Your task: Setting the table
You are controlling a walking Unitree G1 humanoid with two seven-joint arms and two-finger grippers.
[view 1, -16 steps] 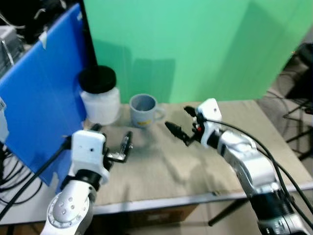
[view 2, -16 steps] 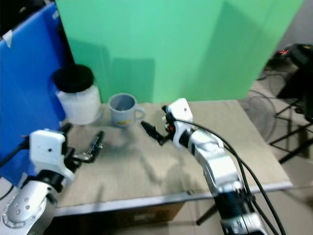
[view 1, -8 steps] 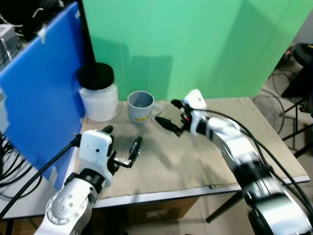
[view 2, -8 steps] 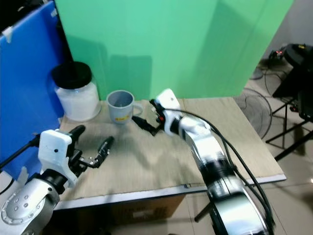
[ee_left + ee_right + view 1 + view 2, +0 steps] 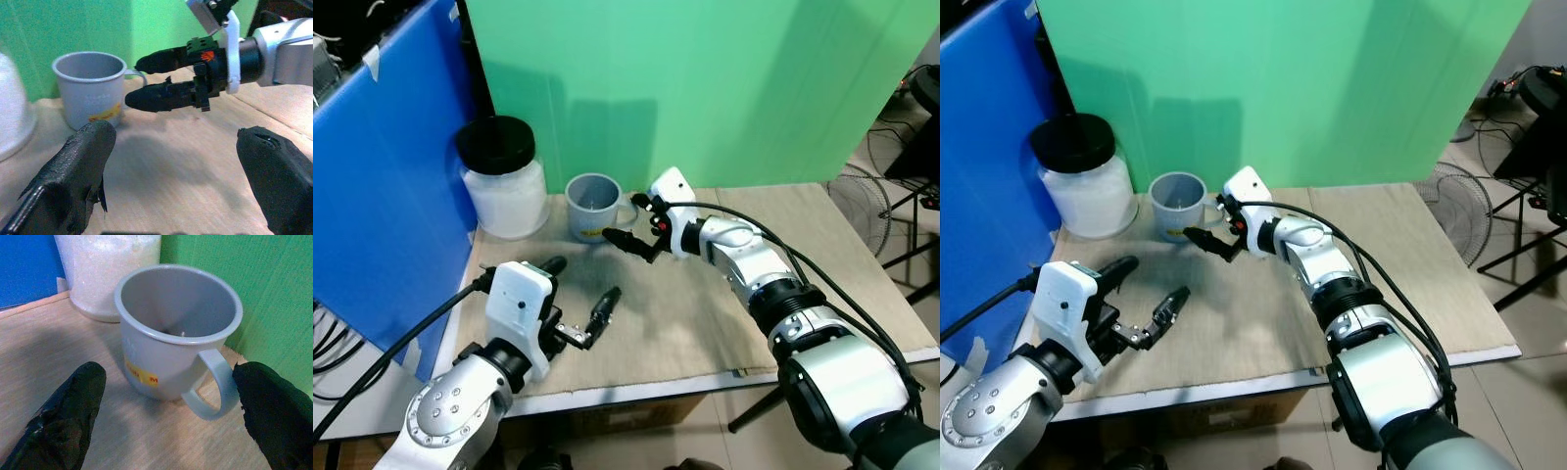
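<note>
Grey mug is sitting on the table; right claw, spread, is lining up on its handle, needing closure next; left claw is hovering spread

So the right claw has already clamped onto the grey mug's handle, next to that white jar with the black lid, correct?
Not quite. The right gripper is open and only near the grey mug; its fingers sit apart either side, touching nothing, as the right wrist view shows. The mug does stand beside the white jar with the black lid.
</note>
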